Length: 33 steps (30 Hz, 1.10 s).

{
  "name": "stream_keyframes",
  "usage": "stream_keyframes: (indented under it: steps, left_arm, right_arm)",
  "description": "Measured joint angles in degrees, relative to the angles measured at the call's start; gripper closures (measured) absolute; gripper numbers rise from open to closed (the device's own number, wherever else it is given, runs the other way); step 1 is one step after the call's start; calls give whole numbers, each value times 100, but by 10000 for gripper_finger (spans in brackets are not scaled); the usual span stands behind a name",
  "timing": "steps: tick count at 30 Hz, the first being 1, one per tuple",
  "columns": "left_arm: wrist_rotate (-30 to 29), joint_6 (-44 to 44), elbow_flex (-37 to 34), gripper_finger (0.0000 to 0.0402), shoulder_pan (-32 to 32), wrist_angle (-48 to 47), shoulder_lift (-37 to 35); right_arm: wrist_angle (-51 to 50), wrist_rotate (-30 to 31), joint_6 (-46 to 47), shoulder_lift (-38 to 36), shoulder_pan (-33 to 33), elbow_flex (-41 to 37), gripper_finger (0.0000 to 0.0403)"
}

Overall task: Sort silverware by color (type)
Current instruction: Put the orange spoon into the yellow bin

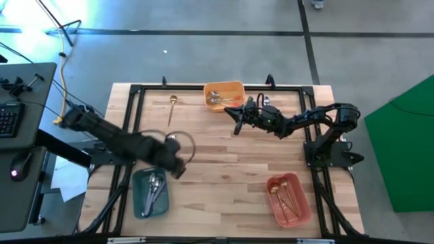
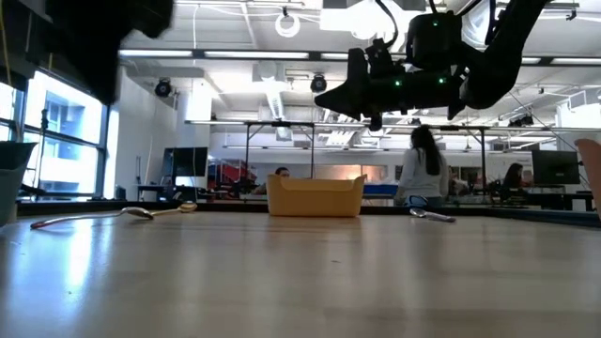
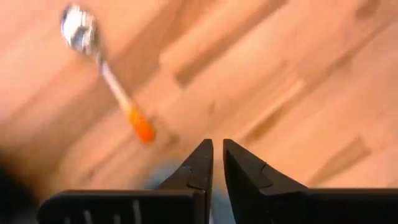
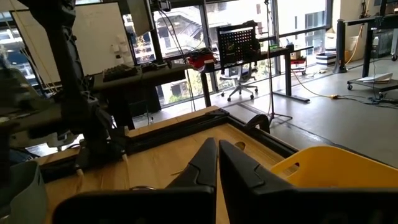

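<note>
My left gripper (image 3: 217, 155) hangs over the bare wood near the teal tray (image 1: 139, 203), fingers pointing down, shut with nothing between them. Just beyond it a spoon with a silver bowl and an orange handle (image 3: 109, 81) lies flat on the table. My right gripper (image 4: 217, 149) is shut and empty, held level above the table beside the orange tray (image 1: 224, 95), which holds orange-handled silver spoons (image 1: 218, 100). A gold spoon (image 1: 172, 108) lies flat at the far left. The teal tray holds silver-looking spoons (image 1: 154, 188); the pink tray (image 1: 302, 207) holds gold spoons (image 1: 283, 196).
A black frame (image 1: 135, 91) runs along the table's edges. In the low view one spoon (image 2: 94, 218) lies on the left of the tabletop and another (image 2: 432, 215) beside the orange tray (image 2: 315, 197). Bare wood lies in the table's middle. People sit in the room behind.
</note>
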Motion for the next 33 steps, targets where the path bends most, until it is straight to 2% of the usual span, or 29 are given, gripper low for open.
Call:
stream_keyframes:
  steps: [6, 12, 18, 24, 30, 33]
  left_arm:
    - [-69, 1712, -465, 350, 1187, 878, -4]
    - [251, 2471, -1206, 301, 1990, 1598, 0]
    - [532, 2494, -1599, 252, 2396, 1605, -22]
    - [995, 2191, -1846, 218, 2432, 1546, -42]
    - [901, 1893, -2394, 213, 2547, 1591, -42]
    - [777, 1900, -2700, 222, 2616, 1908, -42]
  right_arm:
    - [-20, 0, -4, 0, 0, 0, 403]
    - [-267, 2, -4, 0, 0, 0, 403]
    - [-936, 232, 29, 0, 29, 0, 403]
    - [-1174, 615, -4, 0, 166, 1, 403]
    - [-1205, 647, -28, 0, 190, 0, 403]
    - [-1231, 648, -28, 0, 190, 0, 403]
